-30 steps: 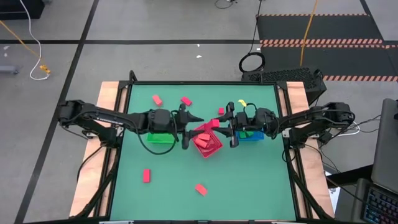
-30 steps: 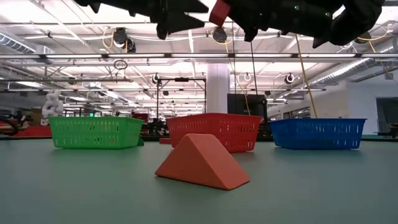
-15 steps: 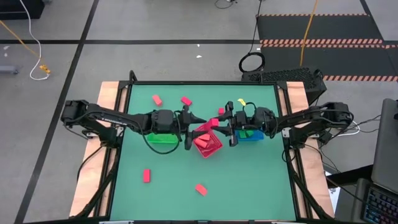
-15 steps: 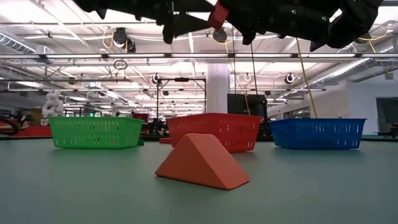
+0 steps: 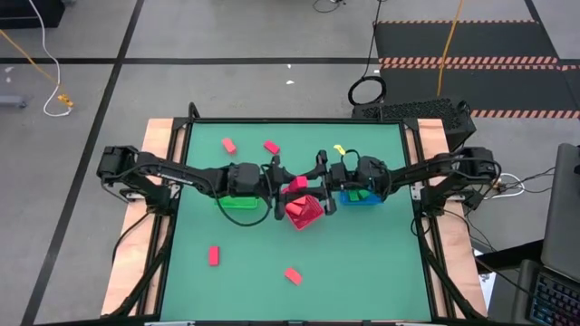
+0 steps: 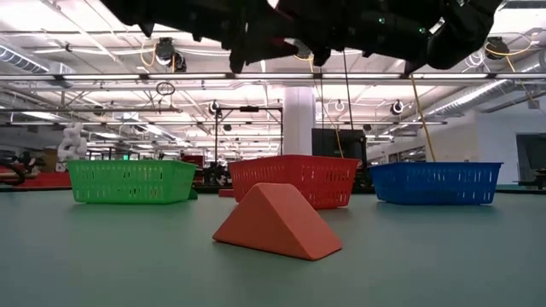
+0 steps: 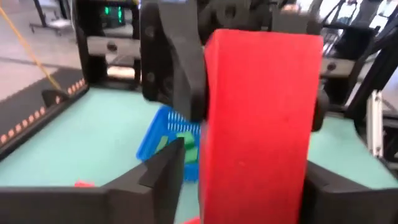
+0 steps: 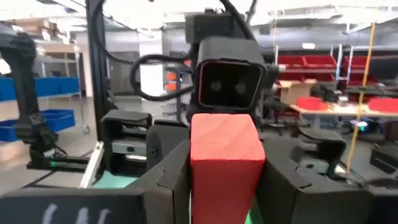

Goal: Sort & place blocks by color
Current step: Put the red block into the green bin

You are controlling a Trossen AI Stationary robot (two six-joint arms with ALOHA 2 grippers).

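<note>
Only wristward, red block [image 8: 224, 158] between tools

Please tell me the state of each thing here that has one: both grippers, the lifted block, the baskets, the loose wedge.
left gripper: open, set around the red block, not clamped.
right gripper: shut on the red block.
red block: held in the air between both grippers.
red basket: upright.
blue basket: upright, a green piece inside.
green basket: upright, contents hidden.
wedge block: lying loose on the table.
</note>
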